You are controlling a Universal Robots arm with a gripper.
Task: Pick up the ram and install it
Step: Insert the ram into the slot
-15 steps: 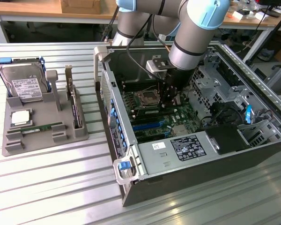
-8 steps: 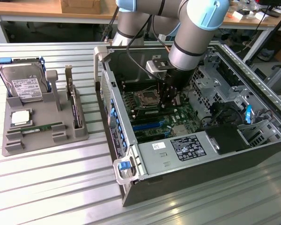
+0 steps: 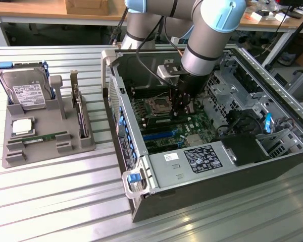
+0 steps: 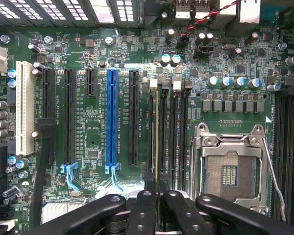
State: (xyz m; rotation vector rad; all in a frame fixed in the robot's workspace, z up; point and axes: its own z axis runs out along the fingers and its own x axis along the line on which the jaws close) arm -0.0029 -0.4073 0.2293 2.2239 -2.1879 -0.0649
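the robot arm [image 3: 207, 35] reaches down into the open computer case [image 3: 207, 131], its pincer [image 3: 182, 108] low over the green motherboard [image 3: 192, 126] just at three o'clock of the square processor socket [image 3: 156, 107] in the exterior view. in the wrist view the pincer [image 4: 157, 188] has its black fingers [image 4: 146, 205] drawn close together, clamped on the ram [image 4: 157, 132], which shows edge-on as a thin strip standing upright between the fingertips and running along the bank of black memory slots [image 4: 174, 127]; the strip lies over one of those slots, though whether it is fully seated cannot be told. the blue card slot [image 4: 111, 117] lies at nine o'clock of that bank and the metal-framed socket [image 4: 230, 169] at three o'clock. out on the ribbed desk [image 3: 50, 201], at nine o'clock of the case in the exterior view, a grey parts tray [image 3: 45, 151] holds a second ram stick [image 3: 45, 137] lying flat in its groove, a silver processor chip [image 3: 21, 126] just above it, a hard drive [image 3: 26, 93] at the tray's twelve o'clock end, and an upright expansion card [image 3: 80, 111] along its three o'clock side.
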